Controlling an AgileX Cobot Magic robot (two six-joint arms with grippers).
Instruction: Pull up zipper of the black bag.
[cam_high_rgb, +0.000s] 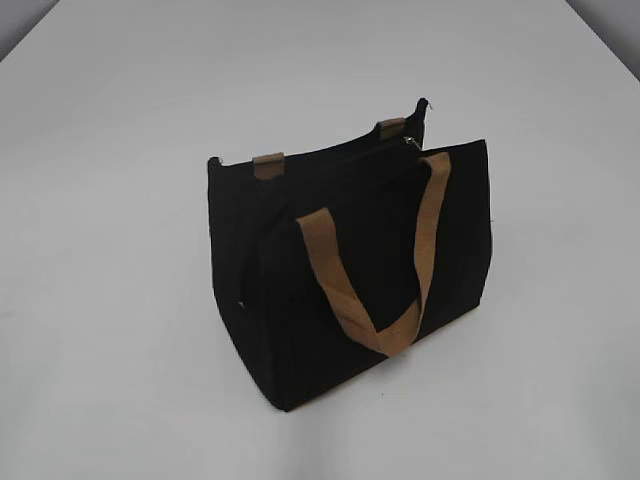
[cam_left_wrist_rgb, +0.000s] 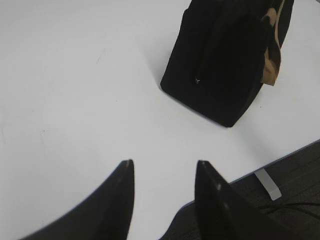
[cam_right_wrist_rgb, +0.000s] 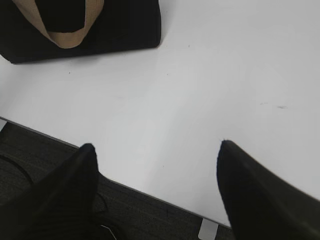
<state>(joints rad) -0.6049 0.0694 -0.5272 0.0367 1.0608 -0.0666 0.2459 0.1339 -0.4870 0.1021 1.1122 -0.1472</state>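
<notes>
Nearest the lens in each wrist view are dark, tapering fingers: the left pincer (cam_left_wrist_rgb: 164, 167) stands with a moderate gap between its tips and holds nothing, hovering at the near edge of the white table (cam_left_wrist_rgb: 75, 100), while the right pincer (cam_right_wrist_rgb: 156, 146) is spread wide, also bare, above the same edge with dark floor below it. Neither arm appears in the exterior view, which alone shows the whole black bag (cam_high_rgb: 350, 270) standing upright near the middle of the table, well apart from both pincers. That view also shows the zipper (cam_high_rgb: 411, 141), a small silver glint at the far right end of the bag's top opening, beside a tan tab (cam_high_rgb: 391, 125); a second tan tab (cam_high_rgb: 268, 165) sits toward the left end. A tan loop handle (cam_high_rgb: 380, 290) hangs down the near face. From the left wrist only the bag's end panel and a strip of handle show; from the right wrist, only its lower side and part of the handle loop. No readable writing appears anywhere.
</notes>
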